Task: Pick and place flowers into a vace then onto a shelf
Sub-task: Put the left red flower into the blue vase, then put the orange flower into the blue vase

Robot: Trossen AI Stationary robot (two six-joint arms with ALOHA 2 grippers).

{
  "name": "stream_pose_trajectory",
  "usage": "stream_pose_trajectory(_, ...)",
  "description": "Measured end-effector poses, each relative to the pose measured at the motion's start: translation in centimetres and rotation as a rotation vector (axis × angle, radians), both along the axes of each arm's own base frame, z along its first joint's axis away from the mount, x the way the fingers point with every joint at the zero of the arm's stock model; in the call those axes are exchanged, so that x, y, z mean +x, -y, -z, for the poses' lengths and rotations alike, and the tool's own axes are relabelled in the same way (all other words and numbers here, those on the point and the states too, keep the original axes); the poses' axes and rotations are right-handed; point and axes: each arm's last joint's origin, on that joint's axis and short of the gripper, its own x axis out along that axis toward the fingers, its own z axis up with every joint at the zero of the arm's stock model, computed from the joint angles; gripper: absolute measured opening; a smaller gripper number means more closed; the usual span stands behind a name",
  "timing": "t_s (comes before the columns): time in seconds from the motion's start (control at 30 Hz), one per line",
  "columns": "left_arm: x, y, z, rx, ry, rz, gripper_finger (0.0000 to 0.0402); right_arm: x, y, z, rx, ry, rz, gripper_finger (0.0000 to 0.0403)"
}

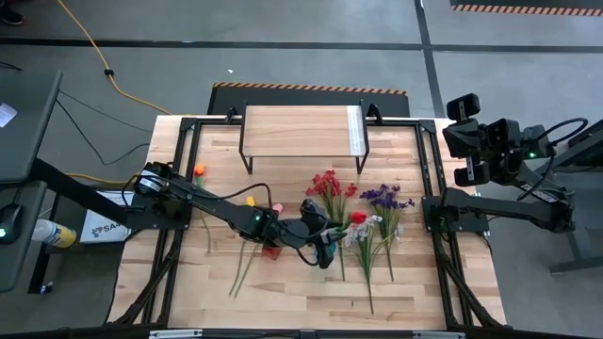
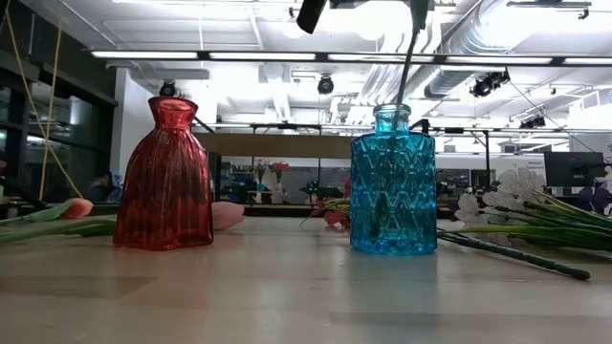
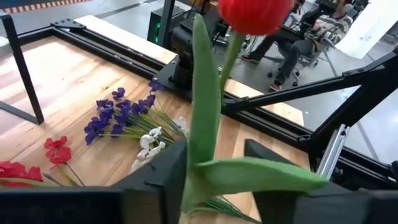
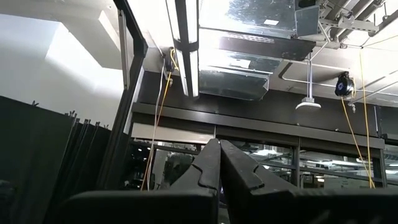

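Observation:
A red tulip (image 3: 255, 12) stands upright with its green stem (image 2: 409, 67) running down into the mouth of the blue glass vase (image 2: 392, 182). My left gripper (image 3: 214, 144) is open, a finger on either side of that stem just above the vase, near the table's middle (image 1: 322, 243). A red glass vase (image 2: 164, 177) stands beside the blue one. My right gripper (image 4: 219, 163) is shut and points up at the ceiling, folded back at the table's right edge. The shelf (image 1: 301, 132) stands at the far middle. My left gripper has the tulip's stem and leaf base (image 3: 191, 186) in the gap between its fingers, close against one finger (image 3: 165, 171). Whether that finger touches the stem I cannot tell. The other finger (image 3: 273, 163) stands clear of it.
More flowers lie flat on the table: an orange tulip (image 1: 200, 170), a yellow tulip (image 1: 250, 201), a red cluster (image 1: 328, 184), a purple spray (image 1: 386, 198) and a whitish spray (image 1: 363, 234). A black frame borders the tabletop. People sit beyond the table's right side (image 3: 311, 31).

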Motion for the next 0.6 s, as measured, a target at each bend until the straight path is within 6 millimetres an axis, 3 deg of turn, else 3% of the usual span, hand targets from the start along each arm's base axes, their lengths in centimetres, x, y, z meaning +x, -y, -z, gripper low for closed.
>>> stream_pose_trajectory(0.23, -0.5, 0.2, -0.4, -0.032, -0.044, 0.139, 0.0268, 0.0, 0.0, 0.0, 0.0, 0.0, 0.0, 0.0)
stream_pose_trajectory(0.6, -5.0, -0.6, -3.3, -0.172, -0.207, 0.106, 0.0309, 0.0, 0.0, 0.0, 0.003, -0.005, 0.0, 0.0)
